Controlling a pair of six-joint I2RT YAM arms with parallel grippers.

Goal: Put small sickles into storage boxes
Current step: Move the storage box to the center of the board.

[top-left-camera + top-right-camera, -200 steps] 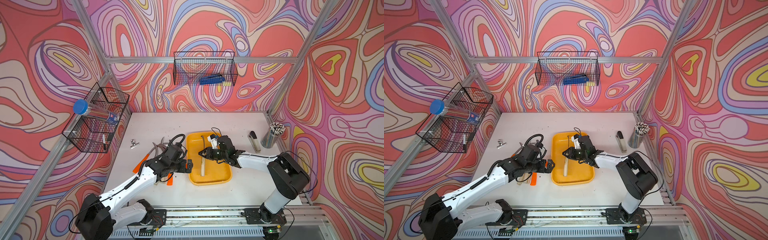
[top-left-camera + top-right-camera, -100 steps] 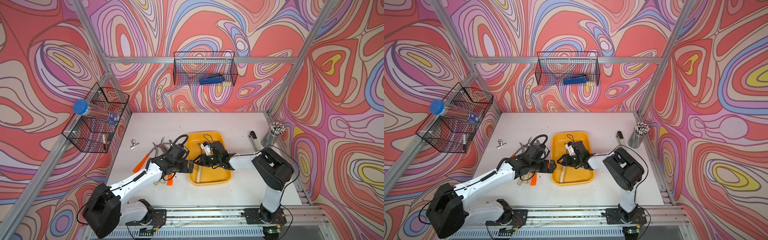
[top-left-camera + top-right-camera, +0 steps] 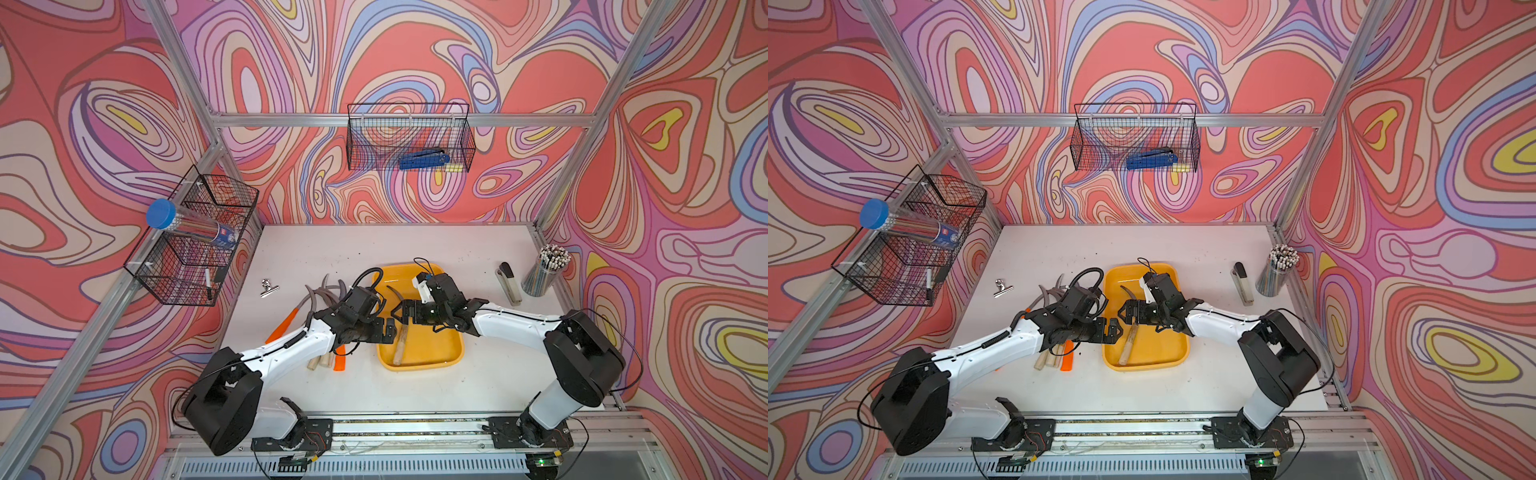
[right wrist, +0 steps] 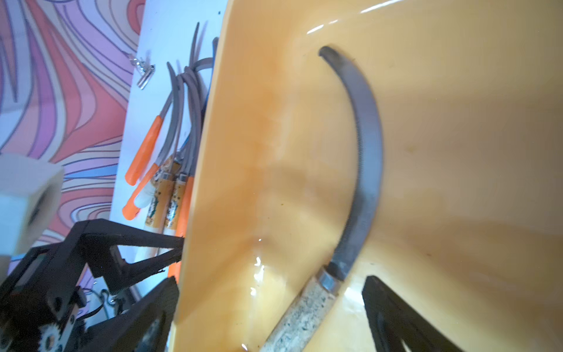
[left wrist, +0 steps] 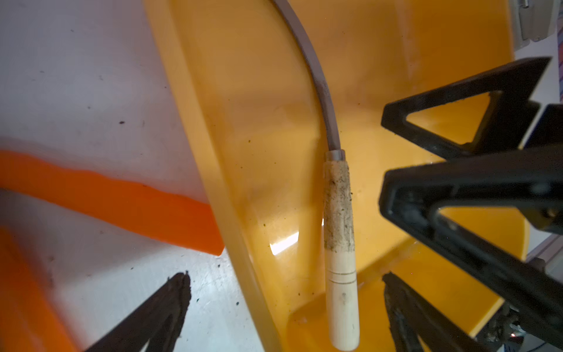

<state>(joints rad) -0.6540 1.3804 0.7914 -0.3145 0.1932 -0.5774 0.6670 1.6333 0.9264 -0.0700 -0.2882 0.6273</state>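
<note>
Right gripper (image 3: 397, 315) jaws apart, empty; the wood-handled sickle (image 3: 400, 347) lies loose right under it in the yellow tray (image 3: 419, 366). Left gripper (image 3: 388, 329) jaws also apart, empty, over the tray rim just beside that sickle. Other sickles (image 3: 322, 293) lie piled on the table (image 3: 374, 249) behind the left gripper.

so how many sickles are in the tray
1: a wood-handled sickle along the tray's side nearest the pile. The right arm hides part of the tray.
</note>
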